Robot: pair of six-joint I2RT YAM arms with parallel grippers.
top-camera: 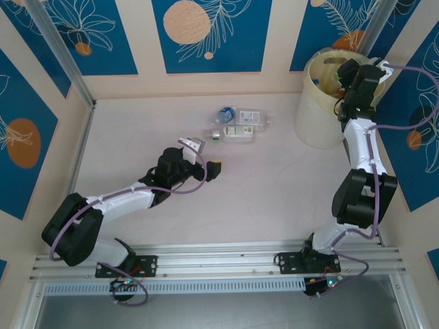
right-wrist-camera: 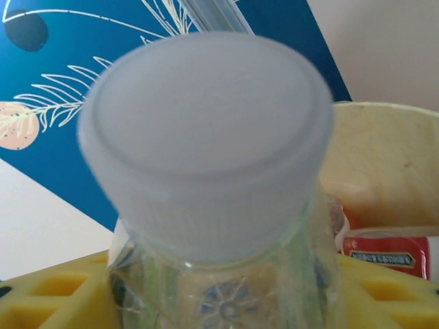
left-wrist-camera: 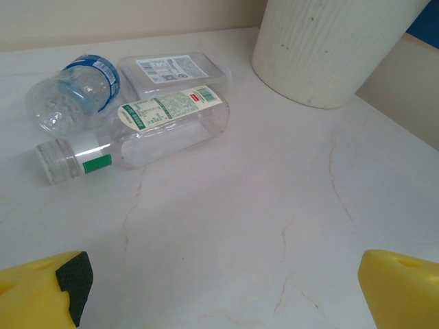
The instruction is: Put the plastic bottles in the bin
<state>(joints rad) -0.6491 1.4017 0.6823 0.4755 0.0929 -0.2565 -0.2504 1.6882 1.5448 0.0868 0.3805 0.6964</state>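
White-capped clear bottle (right-wrist-camera: pixel 206 137), its cap pointing straight at the right wrist camera, is pinched between the yellow pads of the right gripper (top-camera: pixel 351 74). It hangs over the bin (top-camera: pixel 315 120) at the far right corner of the surface (top-camera: pixel 274 199). Inside the bin the wrist view shows a red-labelled item (right-wrist-camera: pixel 387 255).

Left gripper (top-camera: pixel 206 157) hangs mid-surface, spread wide and holding nothing. Near the middle of the far edge three bottles lie on their sides, touching:
- a blue-labelled bottle (left-wrist-camera: pixel 72 92);
- a flat-sided white-labelled bottle (left-wrist-camera: pixel 171 68);
- a green-labelled bottle (left-wrist-camera: pixel 147 127), long axis along the far edge, cap leftward.
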